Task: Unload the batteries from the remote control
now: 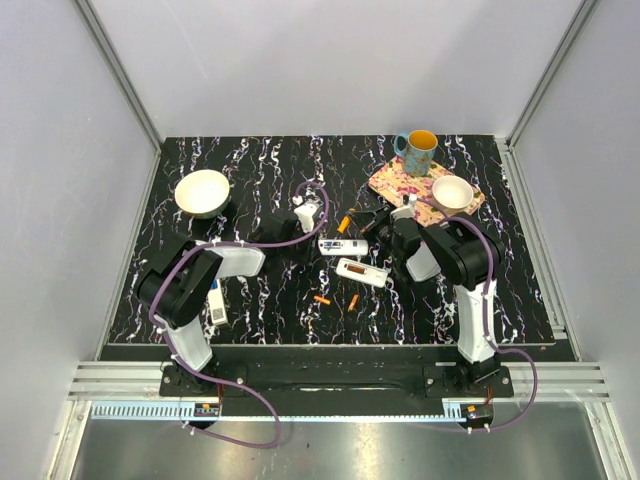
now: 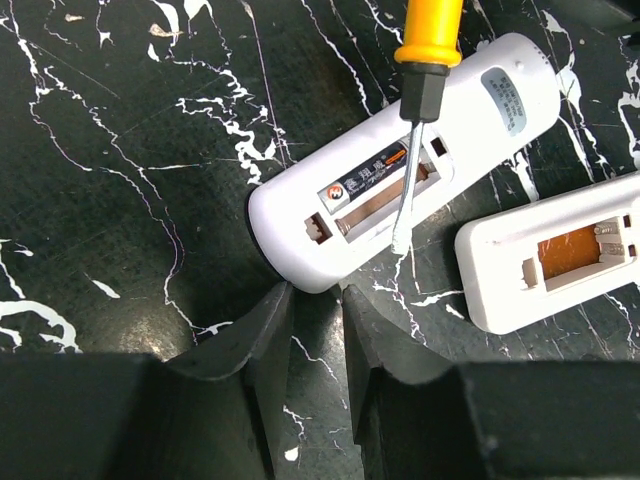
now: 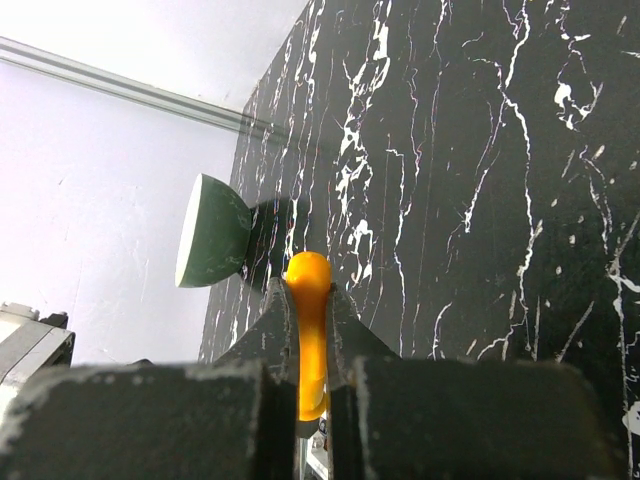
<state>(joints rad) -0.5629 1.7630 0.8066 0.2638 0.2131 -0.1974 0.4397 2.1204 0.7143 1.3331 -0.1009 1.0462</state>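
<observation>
1. The left claw (image 2: 310, 300) is half open and empty, just near of the rounded end of the remote (image 2: 470, 150).
2. One battery (image 2: 360, 178) lies in the open bay, along the long axis of the remote, far-right of this claw.
3. The right claw (image 3: 308, 300) grips the screwdriver (image 2: 428, 60), its tip beside that battery.

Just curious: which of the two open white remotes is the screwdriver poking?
The rounded remote right before the left gripper; the screwdriver tip is over its long edge, not the squarer remote's.
</observation>
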